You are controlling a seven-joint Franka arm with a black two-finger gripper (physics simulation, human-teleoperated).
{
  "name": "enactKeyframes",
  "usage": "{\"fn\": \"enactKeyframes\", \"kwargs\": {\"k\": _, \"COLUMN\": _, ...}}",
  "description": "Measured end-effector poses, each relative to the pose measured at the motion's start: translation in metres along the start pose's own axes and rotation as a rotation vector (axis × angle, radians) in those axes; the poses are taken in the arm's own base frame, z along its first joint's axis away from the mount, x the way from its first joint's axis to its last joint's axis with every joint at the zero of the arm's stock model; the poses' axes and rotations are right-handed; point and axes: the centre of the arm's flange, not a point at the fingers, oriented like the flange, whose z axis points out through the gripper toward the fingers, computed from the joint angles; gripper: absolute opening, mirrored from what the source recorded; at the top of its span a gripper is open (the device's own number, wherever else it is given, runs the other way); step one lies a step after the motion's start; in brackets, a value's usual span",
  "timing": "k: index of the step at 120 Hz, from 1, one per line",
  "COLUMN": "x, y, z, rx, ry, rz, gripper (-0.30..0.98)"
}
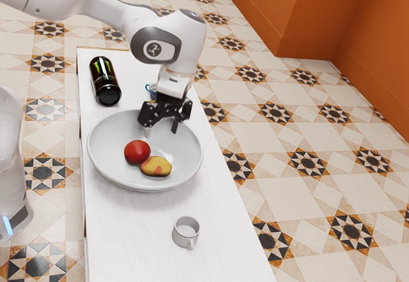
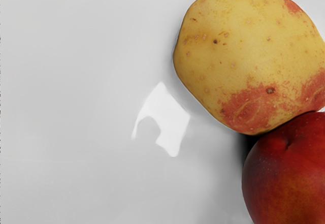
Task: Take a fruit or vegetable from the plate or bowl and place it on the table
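Patterned floor tiles in cream, orange and black (image 1: 300, 199) spread out beneath plain orange walls (image 1: 300, 13). Across them runs a long white counter (image 1: 128, 231), with the white robot arm (image 1: 96, 7) reaching over it. On the counter sits a wide, glossy, pale grey bowl (image 1: 182, 160). Beyond its rim are a black can with a green mark (image 1: 103, 77) and a small cup with blue on it (image 1: 151, 90), partly hidden by the arm. Nearer the exterior camera stands a small grey mug (image 1: 185, 236).

Inside the bowl, a yellow potato with red patches (image 2: 244, 46) touches a round, dark red fruit (image 2: 289, 173). Over the bowl's far part hang the black fingers (image 1: 174, 128), spread apart with nothing between them. Both the potato and the fruit lie lower than the fingertips and closer to the exterior camera, the fruit farther toward the exterior view's left.
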Motion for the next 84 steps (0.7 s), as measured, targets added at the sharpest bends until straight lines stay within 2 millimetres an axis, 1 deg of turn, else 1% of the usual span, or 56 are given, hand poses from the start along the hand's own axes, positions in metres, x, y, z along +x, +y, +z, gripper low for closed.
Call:
{"fn": "enactKeyframes", "kwargs": {"k": 10, "x": 0.001, "y": 0.004, "z": -0.006, "rx": 0.014, "ry": 0.007, "rz": 0.013, "gripper": 0.69}}
{"fn": "enactKeyframes", "kwargs": {"k": 18, "x": 0.008, "y": 0.018, "z": -0.022, "rx": 0.047, "ry": 0.022, "rz": 0.044, "gripper": 0.69}}
{"fn": "enactKeyframes", "kwargs": {"k": 24, "x": 0.010, "y": 0.026, "z": -0.027, "rx": 0.052, "ry": 0.029, "rz": 0.058, "gripper": 0.69}}
{"fn": "enactKeyframes", "kwargs": {"k": 33, "x": 0.006, "y": 0.039, "z": -0.024, "rx": 0.041, "ry": 0.028, "rz": 0.061, "gripper": 0.69}}
{"fn": "enactKeyframes", "kwargs": {"k": 40, "x": 0.001, "y": 0.044, "z": -0.018, "rx": 0.025, "ry": 0.025, "rz": 0.053, "gripper": 0.69}}
{"fn": "enactKeyframes", "kwargs": {"k": 48, "x": -0.004, "y": 0.051, "z": -0.023, "rx": 0.032, "ry": 0.035, "rz": 0.047, "gripper": 0.69}}
{"fn": "enactKeyframes", "kwargs": {"k": 55, "x": -0.006, "y": 0.057, "z": -0.020, "rx": 0.027, "ry": 0.038, "rz": 0.043, "gripper": 0.69}}
{"fn": "enactKeyframes", "kwargs": {"k": 63, "x": -0.007, "y": 0.062, "z": -0.015, "rx": 0.012, "ry": 0.036, "rz": 0.042, "gripper": 0.69}}
{"fn": "enactKeyframes", "kwargs": {"k": 71, "x": -0.004, "y": 0.069, "z": -0.013, "rx": 0.007, "ry": 0.034, "rz": 0.050, "gripper": 0.69}}
{"fn": "enactKeyframes", "kwargs": {"k": 84, "x": -0.001, "y": 0.073, "z": -0.009, "rx": -0.010, "ry": 0.038, "rz": 0.051, "gripper": 0.69}}
